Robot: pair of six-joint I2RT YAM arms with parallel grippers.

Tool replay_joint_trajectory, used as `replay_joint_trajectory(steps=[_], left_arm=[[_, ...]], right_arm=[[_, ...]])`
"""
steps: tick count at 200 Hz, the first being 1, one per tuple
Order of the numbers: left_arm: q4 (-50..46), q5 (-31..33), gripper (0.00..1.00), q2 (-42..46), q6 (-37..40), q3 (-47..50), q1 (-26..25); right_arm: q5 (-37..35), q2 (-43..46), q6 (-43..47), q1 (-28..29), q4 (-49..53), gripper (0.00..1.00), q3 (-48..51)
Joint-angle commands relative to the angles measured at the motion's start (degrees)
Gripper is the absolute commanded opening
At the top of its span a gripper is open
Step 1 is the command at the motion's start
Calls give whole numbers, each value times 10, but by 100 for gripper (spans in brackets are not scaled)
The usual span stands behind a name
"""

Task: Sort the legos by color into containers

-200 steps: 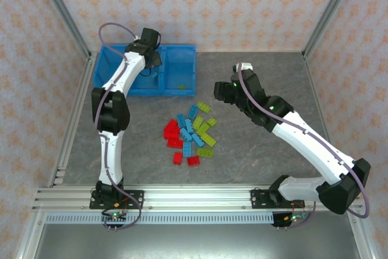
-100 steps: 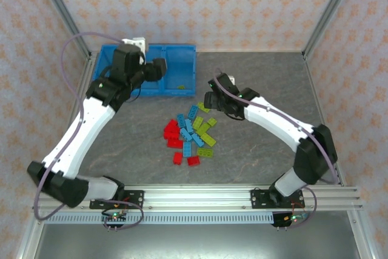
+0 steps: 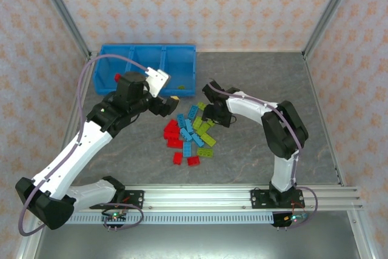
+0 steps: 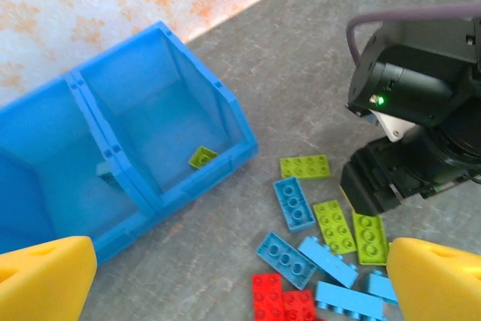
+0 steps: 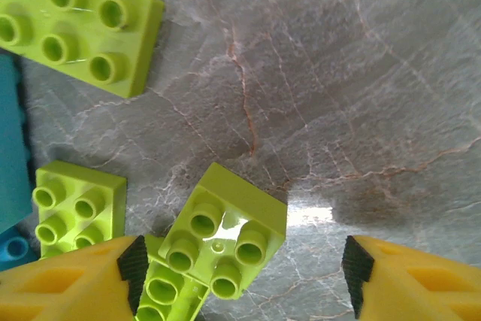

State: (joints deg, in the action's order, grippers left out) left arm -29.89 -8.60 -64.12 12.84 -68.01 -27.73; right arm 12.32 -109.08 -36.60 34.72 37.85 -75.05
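Observation:
The legos (image 3: 191, 134) lie in a loose pile of red, light blue and yellow-green bricks mid-table. The blue bin of containers (image 3: 145, 62) stands at the back left; a yellow-green brick (image 4: 201, 156) lies in its right compartment and a red one (image 3: 117, 77) in its left. My left gripper (image 3: 171, 102) hovers open between the bin and the pile, near the bin's front edge, with nothing in it. My right gripper (image 3: 211, 116) is low at the pile's upper right edge. It is open around a yellow-green 2x2 brick (image 5: 225, 242), which rests near the left pad and well apart from the right one.
The right gripper's black body (image 4: 406, 178) stands close in front of the left gripper, over the green bricks. Bare grey tabletop (image 3: 267, 83) spreads right of the pile. Metal frame posts and patterned walls ring the table.
My left arm swung away from the bin toward the pile and its jaws opened wide. My right arm came down and left onto the pile's edge, its jaws narrowing a little.

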Motion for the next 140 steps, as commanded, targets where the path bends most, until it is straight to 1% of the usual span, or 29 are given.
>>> replay_joint_trajectory(steps=[1,20,47,57,65,81,84,91,94,99,102,108,112,140], left_arm=[[-14,43,100,1,39,-15,-1],[-5,45,100,3,33,-6,0],[22,10,100,21,20,22,-1],[29,8,100,25,20,31,-1],[35,16,100,28,21,37,-1],[40,43,100,30,23,41,-1],[41,49,100,31,23,41,-1],[43,62,100,33,21,42,-1],[44,69,100,33,21,43,-2],[47,80,100,34,18,45,-1],[49,85,100,35,17,46,-1],[52,92,100,38,13,47,-2],[53,96,100,39,11,48,-1],[67,115,100,49,8,59,-1]], right_arm=[[1,-19,-32,1,26,69,-25],[-20,-26,-38,1,35,67,-26],[-48,-27,-49,1,46,56,-21],[-57,-23,-51,1,48,52,-19],[-68,-15,-54,1,54,49,-20],[-90,10,-56,1,54,45,-18],[-94,16,-56,0,54,42,-18],[-102,30,-54,0,53,40,-19],[-106,37,-53,0,53,35,-21],[-114,48,-51,1,51,33,-23],[-120,57,-50,1,49,28,-23],[-128,75,-46,2,40,25,-24],[-136,86,-43,4,32,20,-24],[-179,147,5,24,-48,19,-42]])
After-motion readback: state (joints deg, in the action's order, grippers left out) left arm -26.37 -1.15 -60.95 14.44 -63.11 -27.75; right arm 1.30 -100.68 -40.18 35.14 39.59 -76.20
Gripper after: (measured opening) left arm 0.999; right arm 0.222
